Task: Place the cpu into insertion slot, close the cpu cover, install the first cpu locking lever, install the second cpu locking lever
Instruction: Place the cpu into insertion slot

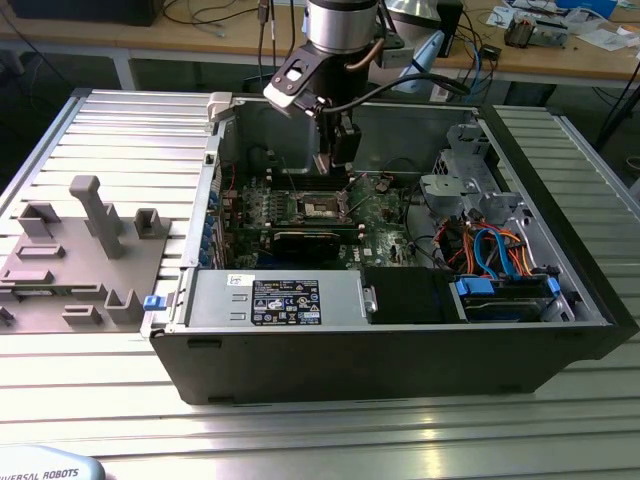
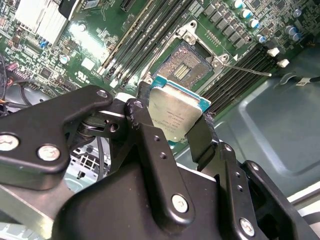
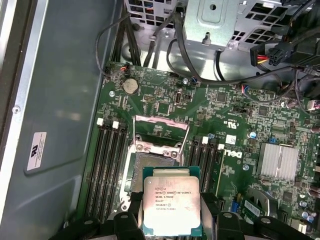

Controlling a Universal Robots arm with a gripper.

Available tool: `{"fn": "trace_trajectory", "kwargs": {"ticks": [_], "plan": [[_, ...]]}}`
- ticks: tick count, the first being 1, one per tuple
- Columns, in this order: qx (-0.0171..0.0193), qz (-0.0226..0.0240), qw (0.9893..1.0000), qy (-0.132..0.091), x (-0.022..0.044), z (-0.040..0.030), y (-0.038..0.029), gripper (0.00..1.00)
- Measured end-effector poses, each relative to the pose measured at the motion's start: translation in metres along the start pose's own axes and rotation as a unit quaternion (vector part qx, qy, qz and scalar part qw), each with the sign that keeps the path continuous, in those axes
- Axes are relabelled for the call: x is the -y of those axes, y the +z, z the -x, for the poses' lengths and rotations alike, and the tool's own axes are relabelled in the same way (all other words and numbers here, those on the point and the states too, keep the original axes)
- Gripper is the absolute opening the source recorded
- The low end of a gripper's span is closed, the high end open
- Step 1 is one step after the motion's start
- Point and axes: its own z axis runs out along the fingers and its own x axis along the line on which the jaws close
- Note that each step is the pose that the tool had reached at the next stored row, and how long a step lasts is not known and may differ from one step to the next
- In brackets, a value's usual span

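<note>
My gripper (image 2: 175, 116) is shut on the cpu (image 3: 171, 200), a flat square chip with a silver-grey top and a green edge. One black finger (image 2: 145, 125) presses each of two opposite sides. The chip hangs level a short way above the green board, partly over the insertion slot (image 3: 150, 165), a dark square socket with a silver rim. The cpu cover (image 3: 157, 131) stands swung open on the slot's far side. A thin locking lever (image 2: 247, 71) sticks out beside the slot. In the exterior view the gripper (image 1: 338, 160) hangs inside the open computer case above the slot (image 1: 322, 207).
Black memory slots (image 3: 110, 165) flank the socket on both sides. A silver heat sink (image 3: 276, 160), a metal drive cage (image 3: 212, 20) and loose cables (image 3: 280, 50) lie further off. The case wall (image 3: 55, 100) runs along one side. A grey fixture (image 1: 80, 250) sits outside the case.
</note>
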Motion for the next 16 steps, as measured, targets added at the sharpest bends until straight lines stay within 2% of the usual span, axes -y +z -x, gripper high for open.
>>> {"fn": "trace_trajectory", "kwargs": {"ticks": [12, 16], "plan": [[0.0009, 0.0000, 0.9998, 0.018, -0.0001, -0.0011, 0.0026, 0.54], [0.0015, 0.0001, 0.9995, 0.032, -0.0001, -0.0013, 0.0035, 0.54]]}}
